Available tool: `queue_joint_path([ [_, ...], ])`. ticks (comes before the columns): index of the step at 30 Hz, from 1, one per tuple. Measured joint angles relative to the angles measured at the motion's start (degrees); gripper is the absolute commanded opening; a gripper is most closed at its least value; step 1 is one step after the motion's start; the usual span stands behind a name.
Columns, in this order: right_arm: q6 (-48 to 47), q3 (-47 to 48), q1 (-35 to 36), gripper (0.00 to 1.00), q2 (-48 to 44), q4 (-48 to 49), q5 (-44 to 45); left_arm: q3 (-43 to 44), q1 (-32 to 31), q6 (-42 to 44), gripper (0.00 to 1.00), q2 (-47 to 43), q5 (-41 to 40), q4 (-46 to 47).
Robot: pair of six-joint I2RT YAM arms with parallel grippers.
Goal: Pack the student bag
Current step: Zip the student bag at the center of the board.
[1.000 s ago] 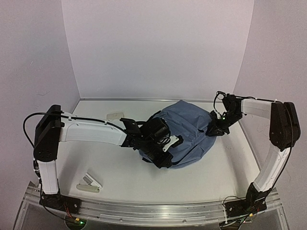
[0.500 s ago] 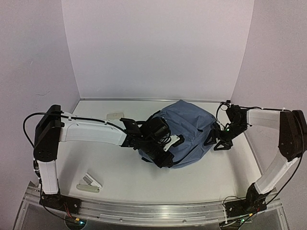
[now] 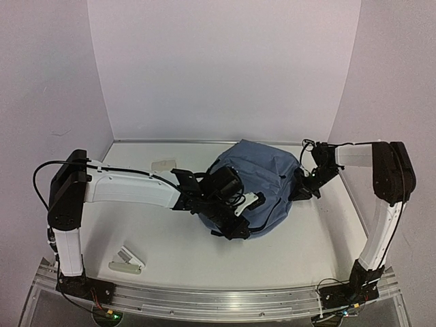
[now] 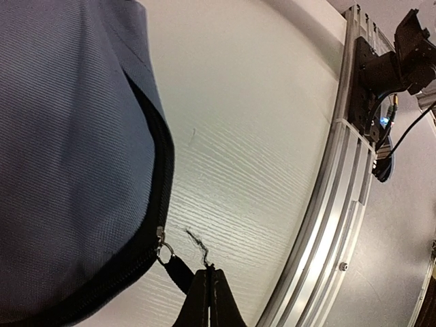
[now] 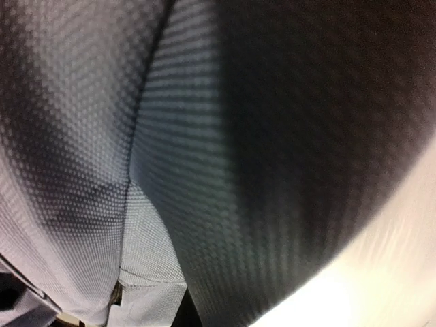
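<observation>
The student bag (image 3: 262,178) is a blue-grey fabric backpack lying in the middle-right of the table. My left gripper (image 3: 236,228) is at its near-left edge. In the left wrist view the gripper (image 4: 208,271) is shut on the black zipper pull strap (image 4: 178,270), which hangs from a ring on the black zipper line (image 4: 162,178) along the bag (image 4: 68,136). My right gripper (image 3: 300,191) is pressed against the bag's right side. In the right wrist view the bag's fabric (image 5: 225,157) fills the frame and hides the jaws.
A small white and grey object (image 3: 127,260) lies near the front left. A pale flat piece (image 3: 163,164) lies at the back left. The aluminium rail (image 3: 218,303) runs along the front edge, and shows in the left wrist view (image 4: 340,204). White walls close three sides.
My right gripper moved down a little at the bag's right side. The bag has bunched slightly leftward. The left gripper keeps its hold.
</observation>
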Motion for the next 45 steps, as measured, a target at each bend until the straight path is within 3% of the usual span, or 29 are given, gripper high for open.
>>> queue_joint_path([
  [9,0.2,14.8,0.7,0.01,9.5,-3.5,1.4,2.0,-0.6,1.5,0.0,1.7,1.2,2.8],
  [10,0.2,15.8,0.8,0.06,9.9,-3.8,1.5,2.0,-0.6,1.5,0.0,1.7,1.1,3.3],
  [13,0.4,16.6,0.9,0.53,10.0,-3.0,1.3,2.0,-0.6,1.4,0.0,1.7,0.1,3.9],
  [15,0.7,14.5,0.4,0.75,8.2,-0.5,0.7,2.0,-0.6,1.3,0.0,1.7,-0.3,3.8],
  [17,1.3,9.8,-0.2,0.88,4.0,2.3,-0.9,2.2,-0.6,0.9,0.0,1.8,-0.6,3.3],
  [19,1.2,3.4,-0.8,0.92,-2.2,3.8,-3.5,3.1,-0.5,0.4,0.0,2.2,-0.7,3.1],
  [25,-0.7,-8.0,-0.1,0.84,-18.0,1.1,-12.7,7.9,0.4,0.0,0.0,5.2,-0.2,3.1],
  [30,-2.6,-11.0,5.0,0.82,-17.2,-0.2,-16.8,9.9,0.9,0.0,0.0,6.7,0.8,3.0],
  [36,-4.0,-12.3,10.2,0.82,-9.8,-1.3,-17.8,9.8,1.5,-0.5,0.0,6.7,1.2,3.6],
  [39,-4.1,-12.3,11.1,0.64,-7.3,-1.3,-18.0,9.7,1.6,-0.8,0.0,6.7,1.3,4.1],
  [45,-3.2,-10.2,12.8,0.06,-4.7,-1.6,-18.8,8.3,1.7,-1.6,0.0,6.7,1.7,5.3],
])
